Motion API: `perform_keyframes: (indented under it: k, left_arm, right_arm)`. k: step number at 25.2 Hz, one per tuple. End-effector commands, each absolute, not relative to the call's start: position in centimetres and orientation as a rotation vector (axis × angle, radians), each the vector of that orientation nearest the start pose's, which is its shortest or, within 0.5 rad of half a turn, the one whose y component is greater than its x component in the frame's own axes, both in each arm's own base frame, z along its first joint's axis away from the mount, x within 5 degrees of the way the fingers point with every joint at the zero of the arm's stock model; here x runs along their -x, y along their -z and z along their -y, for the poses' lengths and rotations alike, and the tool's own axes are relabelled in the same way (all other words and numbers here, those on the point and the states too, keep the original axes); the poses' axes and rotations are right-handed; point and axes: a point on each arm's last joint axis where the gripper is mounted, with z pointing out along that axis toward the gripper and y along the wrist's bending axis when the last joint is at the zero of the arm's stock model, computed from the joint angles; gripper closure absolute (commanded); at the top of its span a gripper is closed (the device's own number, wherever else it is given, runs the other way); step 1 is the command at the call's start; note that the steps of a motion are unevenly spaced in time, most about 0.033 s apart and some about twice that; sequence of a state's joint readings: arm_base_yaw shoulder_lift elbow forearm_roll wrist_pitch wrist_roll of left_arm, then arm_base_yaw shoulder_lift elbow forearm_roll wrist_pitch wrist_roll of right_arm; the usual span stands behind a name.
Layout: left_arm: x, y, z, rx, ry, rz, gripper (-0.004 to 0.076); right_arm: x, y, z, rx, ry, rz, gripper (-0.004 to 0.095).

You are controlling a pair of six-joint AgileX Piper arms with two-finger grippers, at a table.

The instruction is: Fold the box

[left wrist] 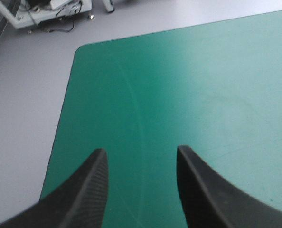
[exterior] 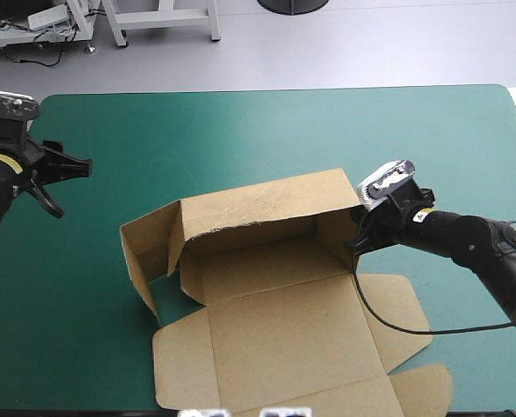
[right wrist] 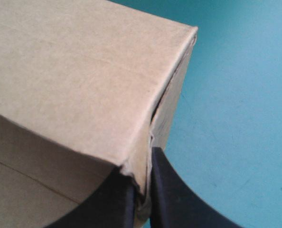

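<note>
Nearest the robot, the box [exterior: 267, 295] is lying partly formed on the teal-green cover [exterior: 241, 122]. Its broad lid panel [exterior: 284, 347] is resting flat and reaching the table's near edge. A side flap [exterior: 401, 304] is spreading flat toward the right, and a smaller flap [exterior: 423, 391] is lying at the near right corner. Beyond the lid panel, around the middle of the table, the walls are standing raised. The far wall [exterior: 267, 204] is rising along the back of the floor panel, a left wall piece [exterior: 149, 248] is angling outward, untucked, and the right wall [exterior: 338, 230] is meeting the far wall at a corner. The right gripper [right wrist: 143, 183] is engaging that corner from the right. Its black fingers [right wrist: 179, 199] are all but closed and are pinching a thickness of brown board between them, just beside the corner fold. In the right wrist view the board is showing a slightly crushed edge at the pinch. Farther out, the left gripper [exterior: 71, 187] is hanging over the table's left side, well apart from the box. Its fingers [left wrist: 84, 190] are standing wide apart and holding nothing. The left wrist view is showing only bare cover ahead of them, running to the table's rounded far left corner. Past the box, the cover is stretching bare to the far edge.
</note>
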State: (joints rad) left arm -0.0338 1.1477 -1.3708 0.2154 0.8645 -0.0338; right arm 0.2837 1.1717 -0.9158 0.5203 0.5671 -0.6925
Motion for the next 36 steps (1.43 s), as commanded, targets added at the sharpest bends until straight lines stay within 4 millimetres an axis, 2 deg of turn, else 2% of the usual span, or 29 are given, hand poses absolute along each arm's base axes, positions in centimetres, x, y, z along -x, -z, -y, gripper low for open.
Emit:
perform_keyframes:
  k: [1,8,12,16,19,21,25,29,31,34,36]
  left_arm:
    - [-23.6,-45.7,-2.3,0.003,-0.203,-2.045,0.0391]
    - [-24.6,-45.5,-3.0,-0.009,-0.202,-2.019,0.0391]
    - [-24.7,-45.5,-3.2,-0.02,-0.236,-2.011,0.0391]
    - [-24.7,-45.5,-3.2,-0.027,-0.24,-2.011,0.0391]
    - [-24.6,-45.5,-3.2,-0.045,-0.252,-2.018,0.0391]
    - [-24.6,-45.5,-3.2,-0.045,-0.252,-2.018,0.0391]
    - [-24.6,-45.5,-3.2,-0.045,-0.252,-2.018,0.0391]
    - [-24.6,-45.4,-3.1,-0.028,-0.228,-2.024,0.0391]
    - [-24.6,-45.4,-3.1,-0.026,-0.227,-2.023,0.0391]
    - [-24.6,-45.4,-3.1,-0.025,-0.224,-2.025,0.0391]
    - [-24.6,-45.4,-3.0,-0.026,-0.216,-2.025,0.0391]
  right_arm:
    - [-22.5,-34.7,-8.5,0.709,-0.25,-2.108,0.0931]
    - [-22.5,-38.2,-8.6,0.757,-0.261,-2.175,0.0932]
    - [-24.2,-39.6,-9.3,0.854,-0.278,-2.282,0.0932]
    - [-27.5,-38.9,-10.3,0.952,-0.297,-2.44,0.0932]
    - [-32.5,-38.3,-11.6,0.939,-0.283,-2.461,0.0932]
    - [-34.6,-37.9,-12.2,0.921,-0.281,-2.466,0.0932]
    - [-39.1,-35.3,-13.6,0.911,-0.31,-2.495,0.0932]
    - [-41.0,-32.1,-14.5,0.924,-0.381,-2.55,0.0933]
    - [-41.2,-31.5,-14.8,0.938,-0.405,-2.553,0.0931]
    - [-41.4,-32.1,-14.7,0.934,-0.388,-2.536,0.0885]
    - [-41.5,-33.1,-14.7,0.926,-0.379,-2.502,0.0769]
